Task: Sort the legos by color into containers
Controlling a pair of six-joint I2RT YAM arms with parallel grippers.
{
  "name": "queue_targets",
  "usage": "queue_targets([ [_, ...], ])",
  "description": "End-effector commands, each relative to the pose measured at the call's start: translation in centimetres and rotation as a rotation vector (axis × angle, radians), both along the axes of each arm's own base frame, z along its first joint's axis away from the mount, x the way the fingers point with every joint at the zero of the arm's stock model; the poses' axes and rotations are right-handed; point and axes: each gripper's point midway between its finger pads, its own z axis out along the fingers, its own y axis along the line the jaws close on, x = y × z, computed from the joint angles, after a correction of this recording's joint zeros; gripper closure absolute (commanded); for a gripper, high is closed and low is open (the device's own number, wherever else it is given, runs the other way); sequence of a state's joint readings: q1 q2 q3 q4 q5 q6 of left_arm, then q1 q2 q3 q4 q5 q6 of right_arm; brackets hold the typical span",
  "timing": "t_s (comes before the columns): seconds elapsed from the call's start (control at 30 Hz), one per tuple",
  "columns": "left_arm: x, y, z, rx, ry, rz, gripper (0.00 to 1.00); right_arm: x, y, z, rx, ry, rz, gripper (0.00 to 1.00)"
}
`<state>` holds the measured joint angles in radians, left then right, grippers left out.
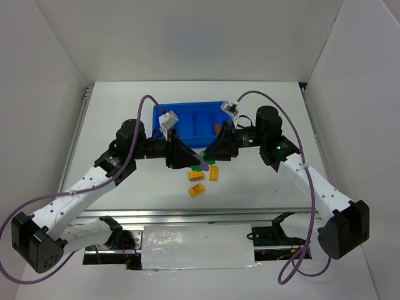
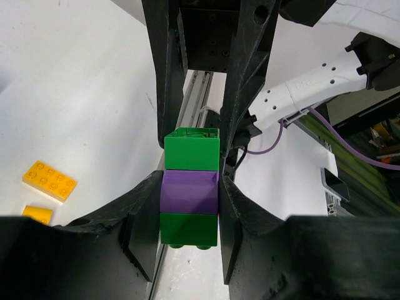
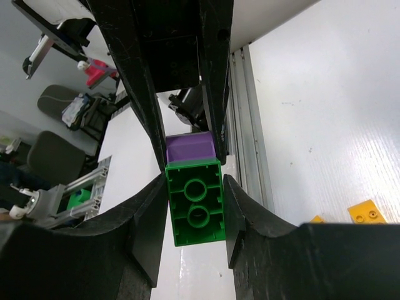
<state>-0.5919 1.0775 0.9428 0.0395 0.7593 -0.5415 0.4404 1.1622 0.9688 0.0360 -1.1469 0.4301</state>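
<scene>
Jaws of the left gripper (image 2: pixel 189 209) are pinched on the flanks of the purple brick (image 2: pixel 189 192) and the near green brick (image 2: pixel 189 230). Jaws of the right gripper (image 3: pixel 195 206) are pinched on the far green brick (image 3: pixel 195 220), whose hollow underside is turned toward the right wrist camera.

The three bricks are pressed together as one green-purple-green stack (image 1: pixel 200 164). It is carried between the two arms and, as judged from the top view, held off the tabletop (image 1: pixel 250 187). Neither arm is nearer, since each end is already gripped.

The long axis of the stack is seen to run straight from one set of jaws to the other, roughly crosswise in the top view. The two grips are lined up nose to nose along it. The seam between the purple and the far green brick lies in the gap between the two sets of jaws, so separation is judged to call for a pull or twist at that seam.

The stack is held just in front of the near wall of the blue tray (image 1: pixel 187 105). Loose yellow bricks (image 1: pixel 197 189) lie on the tabletop just beyond it, toward the arm bases.
</scene>
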Motion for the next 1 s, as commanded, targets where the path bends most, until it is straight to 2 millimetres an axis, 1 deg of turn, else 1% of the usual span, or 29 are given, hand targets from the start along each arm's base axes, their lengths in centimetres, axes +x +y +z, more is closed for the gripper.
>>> queue_targets([
  [0.0, -0.5, 0.1, 2.1, -0.029, -0.082, -0.020, 1.00, 0.9, -0.8, 2.1, 0.043, -0.056, -0.064, 1.00],
  [0.13, -0.7, 0.2, 2.1, -0.037, -0.087, -0.030, 1.00, 1.5, -1.5, 2.6, 0.050, -0.064, -0.100, 1.00],
  [0.27, -1.0, 0.1, 1.9, -0.044, -0.088, -0.047, 1.00, 2.0, -2.5, 3.3, 0.076, -0.073, -0.162, 1.00],
  [0.47, -1.2, 0.3, 2.5, -0.053, -0.102, -0.044, 1.00, 2.7, -2.6, 3.6, 0.070, -0.070, -0.194, 1.00],
  [0.5, -1.2, 0.4, 2.6, -0.051, -0.105, -0.039, 1.00, 3.2, -2.7, 3.4, 0.059, -0.071, -0.218, 1.00],
  [0.53, -1.1, 0.4, 2.7, -0.047, -0.105, -0.027, 1.00, 3.5, -2.8, 2.7, 0.032, -0.041, -0.235, 1.00],
  [0.57, -0.9, 0.5, 3.1, -0.049, -0.108, -0.014, 1.00, 4.4, -2.9, 3.0, 0.023, -0.058, -0.282, 1.00],
  [0.6, -1.1, 0.7, 3.0, -0.036, -0.100, -0.005, 1.00, 5.2, -3.1, 3.0, 0.013, -0.061, -0.326, 1.00],
  [0.63, -0.7, 0.9, 3.8, -0.039, -0.122, 0.025, 1.00, 5.6, -3.3, 2.6, -0.016, -0.038, -0.363, 1.00],
  [0.67, -0.5, 1.3, 3.6, -0.021, -0.107, 0.057, 1.00, 6.3, -3.6, 2.6, -0.025, -0.035, -0.413, 1.00],
  [0.7, -0.5, 1.9, 3.4, 0.002, -0.086, 0.094, 1.00, 7.9, -4.3, 2.3, -0.047, -0.031, -0.517, 1.00],
  [0.73, 0.6, 2.5, 3.5, 0.021, -0.090, 0.176, 1.00, 8.3, -4.6, 2.3, -0.064, -0.018, -0.557, 1.00],
  [0.77, 0.9, 3.0, 4.1, 0.028, -0.099, 0.222, 1.00, 9.0, -4.9, 2.2, -0.076, -0.010, -0.606, 1.00],
  [0.8, 1.0, 3.8, 3.9, 0.052, -0.077, 0.266, 1.00, 10.2, -5.6, 1.8, -0.103, 0.009, -0.691, 1.00],
  [0.83, 1.4, 4.4, 4.3, 0.058, -0.079, 0.314, 1.00, 10.7, -5.6, 1.9, -0.108, 0.011, -0.712, 1.00],
  [0.87, 2.4, 5.3, 4.3, 0.070, -0.080, 0.402, 1.00, 11.1, -5.6, 1.8, -0.115, 0.017, -0.736, 1.00],
  [0.9, 2.4, 5.9, 4.7, 0.065, -0.083, 0.439, 1.00, 11.6, -5.7, 1.7, -0.121, 0.029, -0.761, 1.00],
  [0.93, 2.6, 6.5, 4.5, 0.083, -0.066, 0.473, 1.00, 12.1, -5.7, 1.8, -0.126, 0.026, -0.788, 1.00],
  [0.97, 3.1, 7.1, 4.5, 0.092, -0.062, 0.523, 1.00, 12.8, -5.3, 1.2, -0.140, 0.041, -0.799, 1.00],
])
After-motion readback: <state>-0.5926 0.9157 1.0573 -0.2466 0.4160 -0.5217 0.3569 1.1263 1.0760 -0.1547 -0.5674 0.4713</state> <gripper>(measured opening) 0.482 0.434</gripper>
